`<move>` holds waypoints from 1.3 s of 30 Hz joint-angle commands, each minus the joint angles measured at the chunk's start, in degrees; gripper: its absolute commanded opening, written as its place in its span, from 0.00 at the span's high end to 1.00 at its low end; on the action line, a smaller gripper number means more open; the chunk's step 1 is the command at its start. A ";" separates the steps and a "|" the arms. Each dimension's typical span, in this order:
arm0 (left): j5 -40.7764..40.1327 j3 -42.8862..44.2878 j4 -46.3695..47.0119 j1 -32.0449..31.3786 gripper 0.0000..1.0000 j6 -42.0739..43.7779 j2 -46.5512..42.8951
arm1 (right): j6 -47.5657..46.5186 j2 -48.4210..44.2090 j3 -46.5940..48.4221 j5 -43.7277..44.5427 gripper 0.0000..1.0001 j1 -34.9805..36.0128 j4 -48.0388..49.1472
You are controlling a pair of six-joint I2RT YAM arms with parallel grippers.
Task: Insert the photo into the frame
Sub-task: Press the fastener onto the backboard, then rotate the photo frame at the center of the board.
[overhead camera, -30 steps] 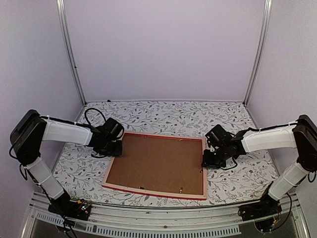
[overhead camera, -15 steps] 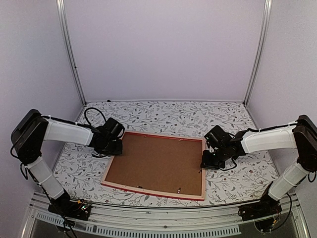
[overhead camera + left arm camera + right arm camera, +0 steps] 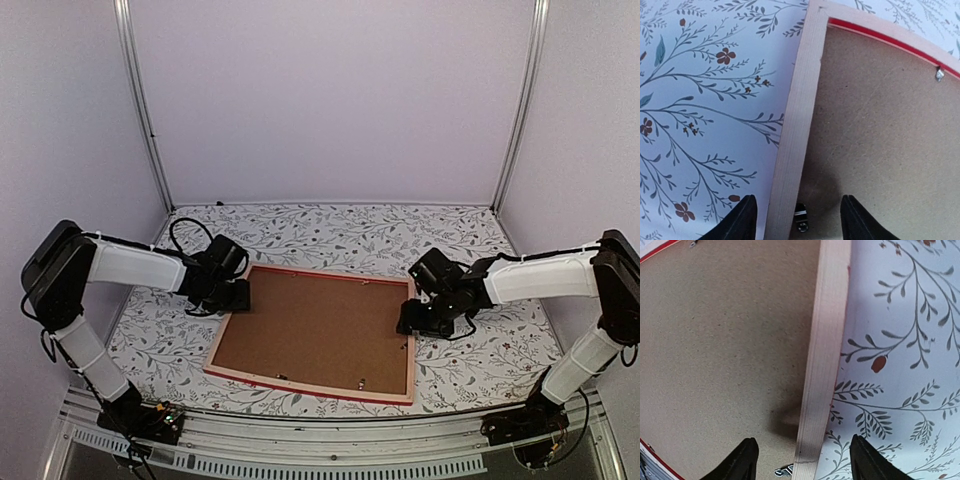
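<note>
Right now we see the large rectangular picture frame (image 3: 300, 384) lying face down on the floral-patterned tabletop (image 3: 330, 235), in the lower middle of the overhead view. Its back and sides are pale wood, with a thin red edge showing. A plain brown backing board (image 3: 320, 325) fills its opening, with small metal tabs (image 3: 939, 75) along the inner edge.

The left claw (image 3: 236, 297) sits at the frame's left rail, near the upper left corner. The right claw (image 3: 407, 325) sits at the right rail, partway along it.

In the left wrist view we find that claw's fingers (image 3: 745, 222) spread apart, one over the tabletop and one over the board. The pale rail runs between them with a clear gap on either side. The right wrist view shows the same: fingers (image 3: 742, 460) apart, straddling the right rail without gripping it.
</note>
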 commanded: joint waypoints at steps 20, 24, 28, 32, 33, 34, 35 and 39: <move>14.86 5.72 3.95 1.94 0.43 10.50 6.36 | -32.14 15.05 27.29 3.12 0.12 -8.84 -4.30; 18.20 9.69 4.52 1.90 0.43 14.11 9.55 | -36.37 17.61 29.13 0.02 0.13 -10.15 -4.46; 17.19 13.82 5.10 2.12 0.41 15.91 11.52 | -39.27 18.71 29.44 -2.07 0.13 -10.82 -5.10; 17.18 16.41 6.76 2.40 0.38 16.57 12.12 | -41.20 20.16 29.24 -4.74 0.16 -11.44 -5.09; 17.20 17.02 6.76 2.36 0.38 16.58 12.18 | -41.56 20.55 29.24 -5.05 0.17 -11.51 -4.88; 17.11 17.51 6.79 2.40 0.37 16.70 12.22 | -42.06 21.13 29.38 -5.35 0.17 -11.51 -4.69; 16.78 17.81 6.72 2.40 0.37 16.69 12.16 | -42.30 21.57 29.61 -5.73 0.17 -11.53 -4.47; 14.84 17.69 5.80 2.57 0.34 16.14 11.28 | -43.74 25.02 31.69 -7.76 0.23 -11.61 -3.49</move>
